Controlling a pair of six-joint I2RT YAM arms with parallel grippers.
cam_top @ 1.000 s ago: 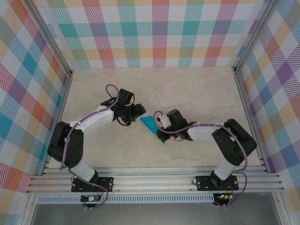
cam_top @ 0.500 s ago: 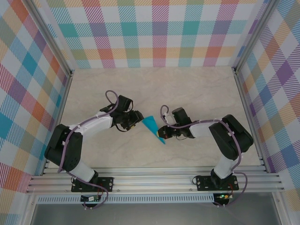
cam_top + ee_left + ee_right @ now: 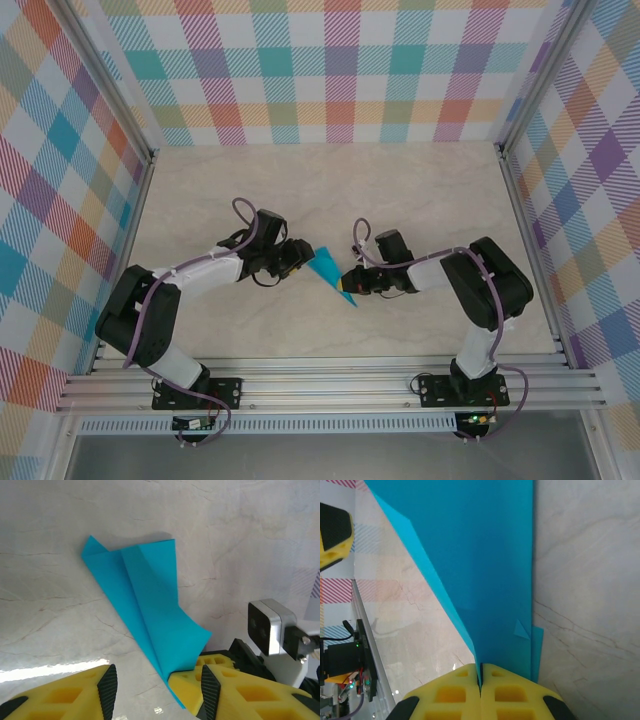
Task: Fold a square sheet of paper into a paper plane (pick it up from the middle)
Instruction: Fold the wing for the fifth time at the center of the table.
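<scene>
The right gripper pinches the narrow tip of the teal paper plane, fingers pressed tight together on the folded sheet, which lies near the middle of the marble-patterned table. Just beside the plane, the left gripper hovers with its jaws spread, holding nothing.

Bright even light, soft shadows, table glare (left wrist)
</scene>
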